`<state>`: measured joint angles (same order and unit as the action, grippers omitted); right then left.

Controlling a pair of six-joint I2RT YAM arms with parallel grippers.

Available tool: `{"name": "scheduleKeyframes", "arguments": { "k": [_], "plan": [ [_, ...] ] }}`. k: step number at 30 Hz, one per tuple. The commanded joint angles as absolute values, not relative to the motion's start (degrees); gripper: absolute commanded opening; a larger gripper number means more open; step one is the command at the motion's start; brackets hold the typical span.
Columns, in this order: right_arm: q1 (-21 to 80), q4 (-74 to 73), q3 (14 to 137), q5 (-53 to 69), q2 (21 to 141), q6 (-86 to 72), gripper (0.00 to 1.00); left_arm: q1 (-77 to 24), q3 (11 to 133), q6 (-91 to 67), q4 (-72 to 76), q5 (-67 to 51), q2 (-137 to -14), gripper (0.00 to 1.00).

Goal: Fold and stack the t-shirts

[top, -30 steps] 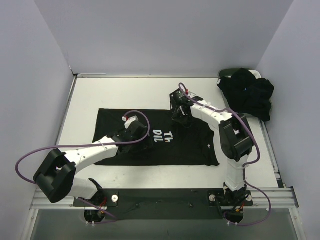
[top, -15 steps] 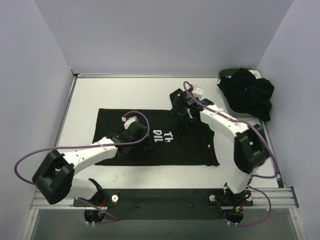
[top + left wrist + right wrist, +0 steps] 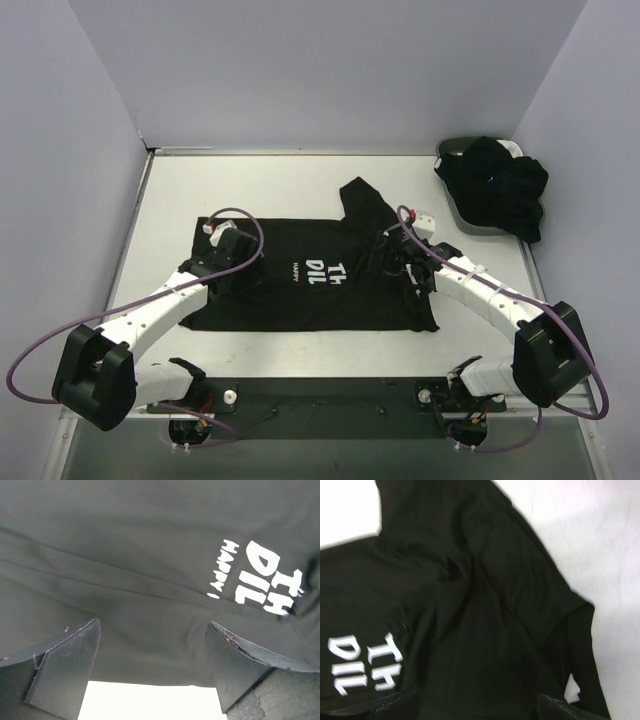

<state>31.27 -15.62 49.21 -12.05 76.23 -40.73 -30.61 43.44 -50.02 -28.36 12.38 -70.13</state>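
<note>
A black t-shirt (image 3: pixel 300 295) with white lettering (image 3: pixel 326 272) lies spread flat on the table, one sleeve (image 3: pixel 360 198) lying toward the back. My left gripper (image 3: pixel 225 268) hovers open over the shirt's left part. In the left wrist view the left gripper (image 3: pixel 152 625) has only flat cloth (image 3: pixel 125 555) and a strip of table between its fingers (image 3: pixel 65 667). My right gripper (image 3: pixel 392 262) is open above the shirt's right side, by the lettering. The right wrist view shows the right gripper (image 3: pixel 479 694) over rumpled black cloth (image 3: pixel 485 610), holding nothing. More black t-shirts (image 3: pixel 497 195) are heaped at the back right.
The heap rests on a dark oval basket (image 3: pixel 455 150) in the back right corner. Bare white table (image 3: pixel 250 185) lies behind and left of the spread shirt. Grey walls close in the back and both sides. A metal rail (image 3: pixel 330 392) runs along the near edge.
My right gripper has opened, let go of the shirt's upper right part and drawn back toward the near right. The left gripper has slid leftward over the shirt, uncovering more lettering.
</note>
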Motion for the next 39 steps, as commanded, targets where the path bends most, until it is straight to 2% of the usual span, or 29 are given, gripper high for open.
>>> {"name": "scheduleKeyframes", "arguments": {
  "k": [1,20,31,39],
  "plan": [
    [32.43,-15.47,45.28,-6.95,74.36,-44.29,1.0,-26.2,44.57,-47.9,-33.13,10.55,-69.61,0.95],
    [41.48,-14.77,34.63,-7.03,73.82,-49.39,1.0,-24.87,39.03,-51.77,-44.29,14.94,-71.36,0.94],
    [42.62,-12.57,32.08,-6.59,78.58,-51.5,1.0,-25.84,34.64,-53.08,-40.17,15.64,-77.52,0.92],
    [46.93,-20.74,31.47,-9.58,77.35,-58.0,1.0,-29.44,34.63,-56.34,-45.51,18.02,-71.9,0.89]
  ]
}}
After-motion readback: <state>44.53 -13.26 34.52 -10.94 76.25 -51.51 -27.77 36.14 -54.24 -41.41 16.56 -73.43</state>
